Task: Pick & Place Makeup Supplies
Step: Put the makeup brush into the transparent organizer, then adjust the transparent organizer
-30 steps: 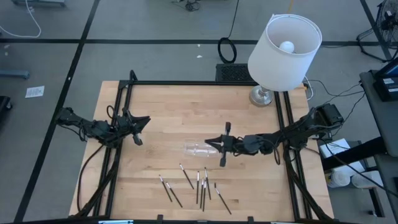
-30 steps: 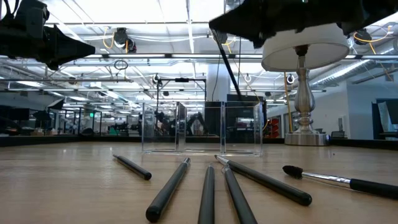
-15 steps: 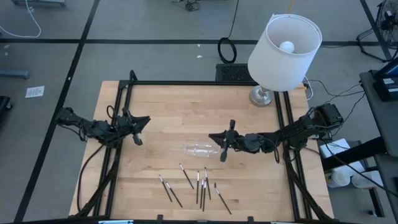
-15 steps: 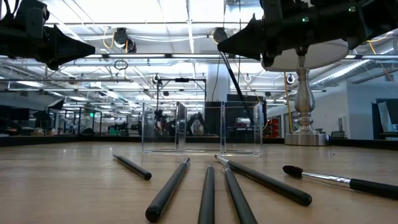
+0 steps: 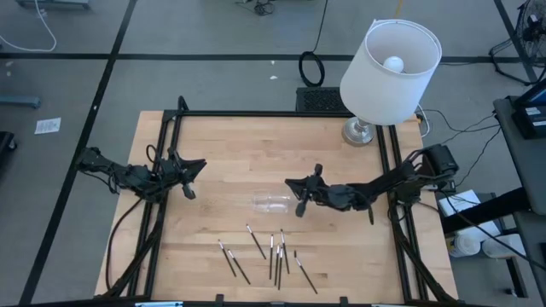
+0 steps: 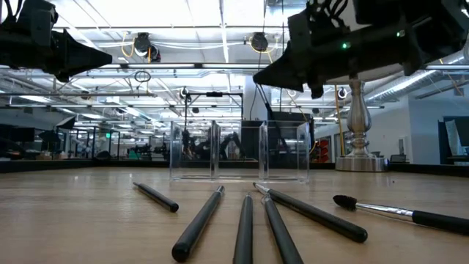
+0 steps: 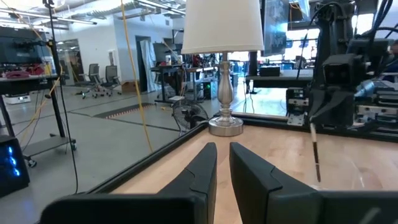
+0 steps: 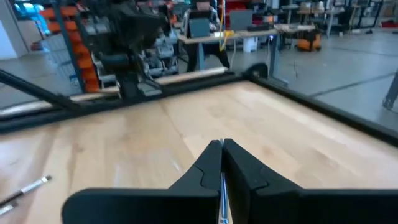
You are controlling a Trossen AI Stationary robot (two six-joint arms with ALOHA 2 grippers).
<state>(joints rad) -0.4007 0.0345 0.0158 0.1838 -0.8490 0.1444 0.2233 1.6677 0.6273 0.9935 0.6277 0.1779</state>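
Observation:
My right gripper [image 5: 288,182] hovers over the table's middle, just off the far right end of the small clear tray [image 5: 273,203], and is shut on one thin dark makeup stick [image 7: 316,155]. Several more dark sticks [image 5: 275,254] lie flat on the wood near the near edge; the low view shows them in front of the tray [image 6: 238,150]. My left gripper [image 5: 203,164] waits above the table's left side, its fingers [image 7: 205,163] a narrow gap apart, touching nothing. My right gripper pinches the stick by its pale upper end [image 7: 313,129] between both fingers [image 8: 211,163], which come level from the table's right and lie across it. The stick hangs below the fingers, slightly tilted and clear of the table. A thin silvery line [image 8: 222,186] shows between the fingers.
A white-shaded lamp [image 5: 390,61] stands on its metal base [image 5: 359,132] at the far right corner. Black frame rails run along the left and right sides of the table [image 5: 222,145]. One brush-tipped stick [image 6: 381,210] lies apart toward the right. Bare wood lies left of the tray.
My right gripper has moved a little toward the far edge and tipped, keeping its hold. The hanging stick has come lower, and its free end now shows behind the tray in the low view.

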